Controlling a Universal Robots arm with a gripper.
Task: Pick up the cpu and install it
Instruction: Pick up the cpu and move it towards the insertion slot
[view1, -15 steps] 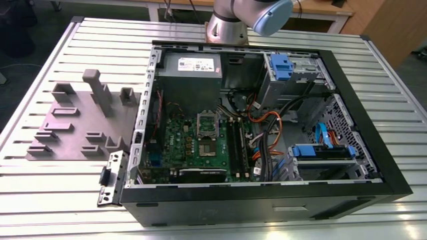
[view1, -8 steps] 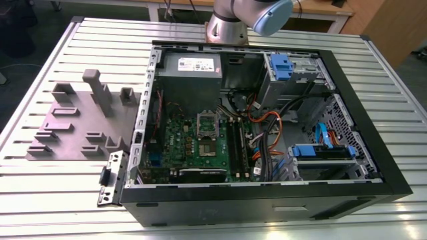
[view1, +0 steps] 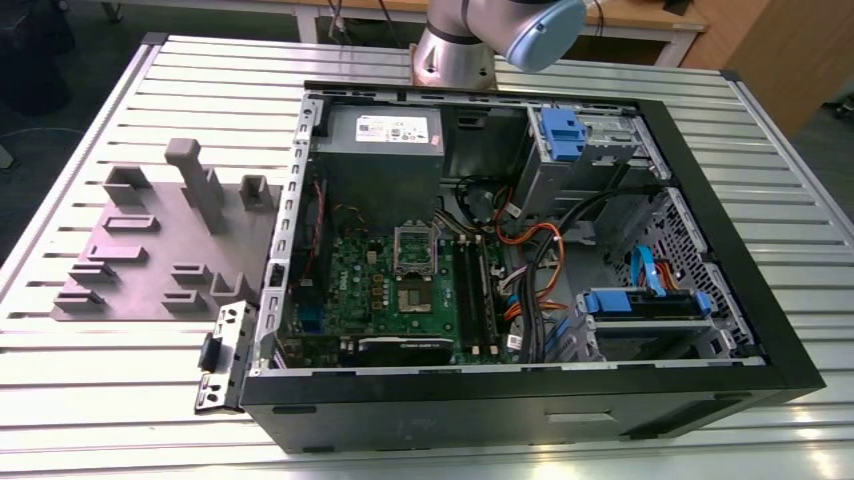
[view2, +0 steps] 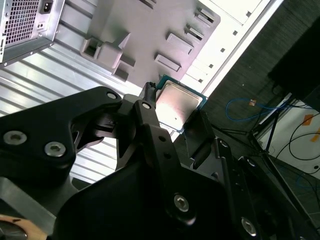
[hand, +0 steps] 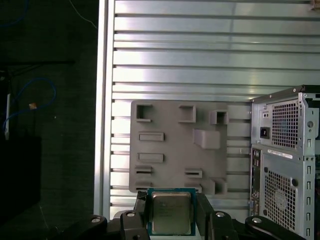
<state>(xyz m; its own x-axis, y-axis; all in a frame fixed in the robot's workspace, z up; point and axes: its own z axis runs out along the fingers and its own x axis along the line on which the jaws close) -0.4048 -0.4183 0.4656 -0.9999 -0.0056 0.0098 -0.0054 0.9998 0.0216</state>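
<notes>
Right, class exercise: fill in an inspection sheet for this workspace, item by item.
Surface: slatted metal table, carrying everything.
Job's things: cpu held clear of the table, near the grey fixture plate; socket frame on the green motherboard inside the open computer case.
Clutter: black bracket beside the case.
Grippers: claw shut on the cpu.
Cables: orange leads in the case; blue cable on the floor.
Surroundings: wooden desk beyond the table.
</notes>
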